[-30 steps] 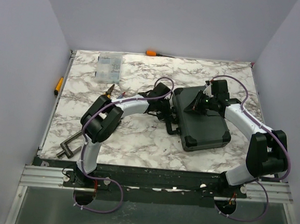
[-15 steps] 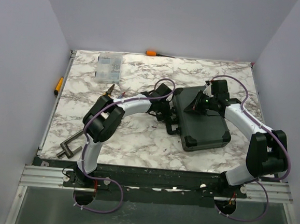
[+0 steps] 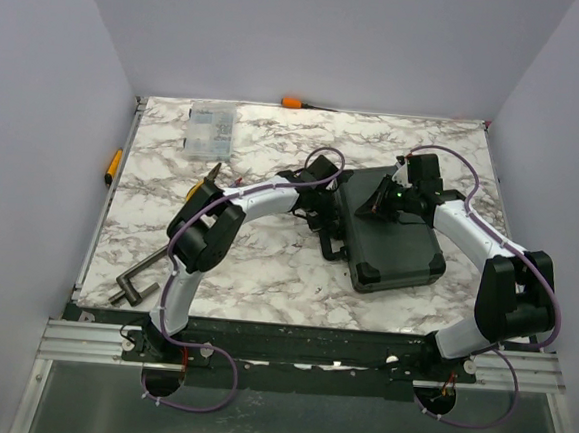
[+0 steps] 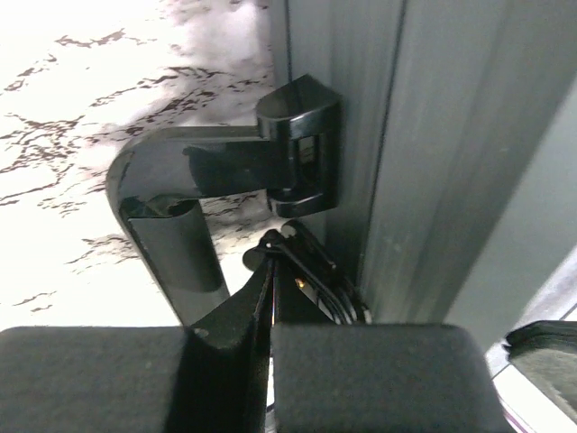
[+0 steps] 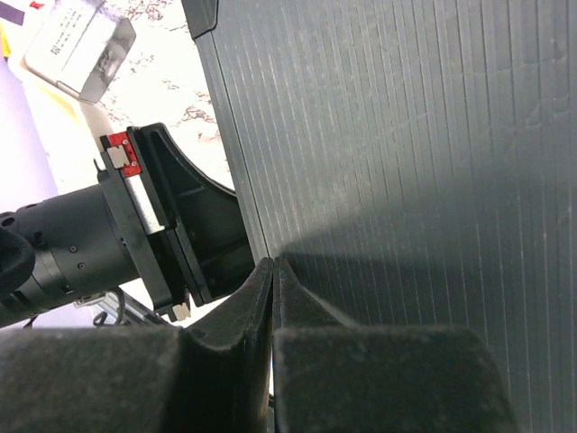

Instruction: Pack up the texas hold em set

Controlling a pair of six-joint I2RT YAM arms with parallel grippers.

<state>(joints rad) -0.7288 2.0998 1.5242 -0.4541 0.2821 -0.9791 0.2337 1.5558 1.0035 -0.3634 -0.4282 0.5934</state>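
Case (image 3: 386,234) lies shut, right of centre on the table (image 3: 255,274) and nearer its right edge, with the handle (image 4: 171,207) facing left. No chips, cards or dice show outside it, so packing looks nearly done; the latches are the likely remaining step.

Right pincer (image 3: 383,202): jaws closed together on nothing, tips apparently on the lid near its left edge, probably to keep it down.

Left pincer (image 4: 273,262): jaws also pressed together and empty, nosing at what looks like a latch (image 4: 315,284) just beside the handle's mount, probably to snap it home.
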